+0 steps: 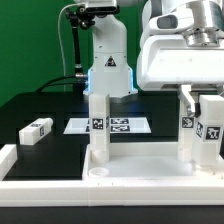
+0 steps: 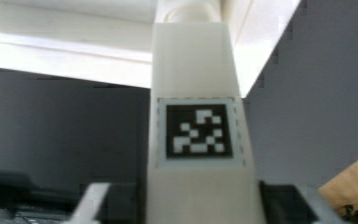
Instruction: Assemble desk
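You had two upright legs (image 1: 98,125) on the tabletop (image 1: 130,176), the gripper (image 2: 185,205) clamped on a third leg (image 2: 197,100), and a fourth leg (image 1: 37,130) lying loose.

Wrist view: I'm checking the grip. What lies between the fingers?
A white leg with a black-and-white tag stands between the fingers, in the wrist view; contact is unclear.

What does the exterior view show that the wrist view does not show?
Only the exterior view shows the loose leg lying flat, the marker board, and another leg standing on the tabletop. Only the wrist view shows the fingertips flanking the tagged leg and its round peg. Both show the gripper at that upright leg.
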`<state>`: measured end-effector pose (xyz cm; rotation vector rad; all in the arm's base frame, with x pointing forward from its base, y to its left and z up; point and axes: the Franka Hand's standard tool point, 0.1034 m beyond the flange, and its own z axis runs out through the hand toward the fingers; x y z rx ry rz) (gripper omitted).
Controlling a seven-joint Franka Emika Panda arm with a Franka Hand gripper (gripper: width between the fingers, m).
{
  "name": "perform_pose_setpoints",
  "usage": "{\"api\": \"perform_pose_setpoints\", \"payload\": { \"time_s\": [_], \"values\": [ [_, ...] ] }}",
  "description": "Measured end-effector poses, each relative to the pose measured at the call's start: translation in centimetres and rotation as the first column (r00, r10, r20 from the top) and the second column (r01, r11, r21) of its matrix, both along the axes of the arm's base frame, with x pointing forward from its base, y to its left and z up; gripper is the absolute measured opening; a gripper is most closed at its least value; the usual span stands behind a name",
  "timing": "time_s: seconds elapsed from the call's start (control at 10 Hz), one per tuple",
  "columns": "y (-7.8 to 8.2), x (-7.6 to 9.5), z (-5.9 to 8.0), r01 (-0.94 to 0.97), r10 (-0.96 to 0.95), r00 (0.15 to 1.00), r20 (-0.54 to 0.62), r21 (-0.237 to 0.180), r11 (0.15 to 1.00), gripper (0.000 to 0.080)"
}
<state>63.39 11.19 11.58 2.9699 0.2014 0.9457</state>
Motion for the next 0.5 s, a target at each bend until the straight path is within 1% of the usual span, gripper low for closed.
{"api": "perform_pose_setpoints", "payload": {
  "time_s": [0.1, 0.2, 0.3, 0.5],
  "values": [
    [0.0, 0.0, -0.01, 0.0, 0.0, 1.0, 0.0, 0.0, 1.0, 0.0511],
    [0.0, 0.0, -0.01, -0.001, 0.001, 1.0, 0.0, -0.001, 1.0, 0.0606],
    [0.0, -0.01, -0.02, -0.002, 0.002, 1.0, 0.0, -0.002, 1.0, 0.0636],
    [0.0, -0.01, -0.02, -0.004, 0.004, 1.0, 0.0, -0.003, 1.0, 0.0647]
  ]
}}
